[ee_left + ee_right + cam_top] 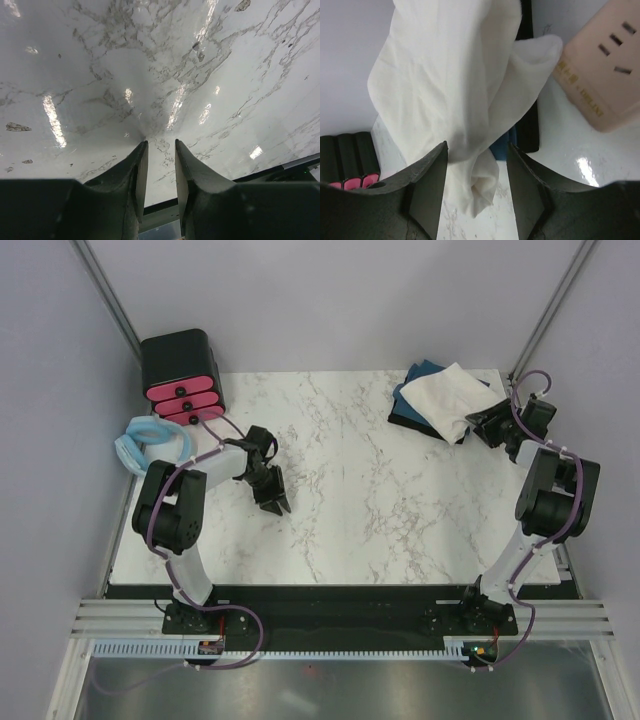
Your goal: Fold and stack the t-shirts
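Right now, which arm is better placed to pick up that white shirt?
The right. The right gripper, open, sits at the edge of the white shirt, which lies on the teal shirt in the far right corner. The left gripper hangs over the table's left side, far from both.

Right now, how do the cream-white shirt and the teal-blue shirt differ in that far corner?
Colour: the cream-white shirt is pale, the teal-blue shirt dark. Layer: the cream-white shirt lies on top; the teal-blue shirt is underneath, mostly covered. Shape: the cream-white shirt looks rumpled, the teal-blue shirt flatter at its visible edges. Both sit together at the far right corner of the table.
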Tool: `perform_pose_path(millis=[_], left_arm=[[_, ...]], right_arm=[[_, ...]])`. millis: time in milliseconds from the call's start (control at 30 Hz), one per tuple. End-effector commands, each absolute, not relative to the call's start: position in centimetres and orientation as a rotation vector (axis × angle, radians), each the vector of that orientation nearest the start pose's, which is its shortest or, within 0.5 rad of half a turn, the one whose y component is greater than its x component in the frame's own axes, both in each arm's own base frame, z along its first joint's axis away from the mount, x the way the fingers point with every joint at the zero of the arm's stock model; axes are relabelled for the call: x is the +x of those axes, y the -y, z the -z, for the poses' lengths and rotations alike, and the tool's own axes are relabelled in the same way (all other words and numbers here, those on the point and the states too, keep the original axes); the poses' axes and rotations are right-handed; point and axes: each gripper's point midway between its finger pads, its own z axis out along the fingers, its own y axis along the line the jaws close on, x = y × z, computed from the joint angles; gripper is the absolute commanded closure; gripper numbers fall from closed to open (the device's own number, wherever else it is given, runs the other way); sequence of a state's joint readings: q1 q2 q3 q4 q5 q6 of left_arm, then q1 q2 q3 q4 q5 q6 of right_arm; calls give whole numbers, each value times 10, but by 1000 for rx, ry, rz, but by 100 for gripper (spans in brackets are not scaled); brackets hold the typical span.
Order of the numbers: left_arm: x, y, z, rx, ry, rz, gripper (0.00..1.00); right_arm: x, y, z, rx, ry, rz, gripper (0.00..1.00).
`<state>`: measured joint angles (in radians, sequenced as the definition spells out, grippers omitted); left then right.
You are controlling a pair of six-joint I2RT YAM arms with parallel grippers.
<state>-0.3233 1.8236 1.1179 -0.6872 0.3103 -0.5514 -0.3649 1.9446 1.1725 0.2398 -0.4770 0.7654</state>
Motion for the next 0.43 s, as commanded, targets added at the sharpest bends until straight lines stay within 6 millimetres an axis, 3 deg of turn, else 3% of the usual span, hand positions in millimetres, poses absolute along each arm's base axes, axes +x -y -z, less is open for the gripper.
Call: perform_pose_path(millis=[0, 33, 100, 200, 400], left_arm=[[295, 172, -37, -297, -2980, 522, 64], [297, 173, -40, -294, -2969, 523, 64], [301, 173, -44, -306, -2954, 518, 64], [303, 174, -50, -303, -2936, 523, 64], [306, 171, -62, -283, -2894, 512, 64]], right_arm=[[486, 41, -145, 678, -1990, -727, 42], [477, 31, -165, 624, -1985, -714, 41], [458, 2, -181, 529, -2025, -708, 41], [438, -25, -190, 498, -2038, -733, 41], [416, -35, -181, 517, -2083, -740, 41]])
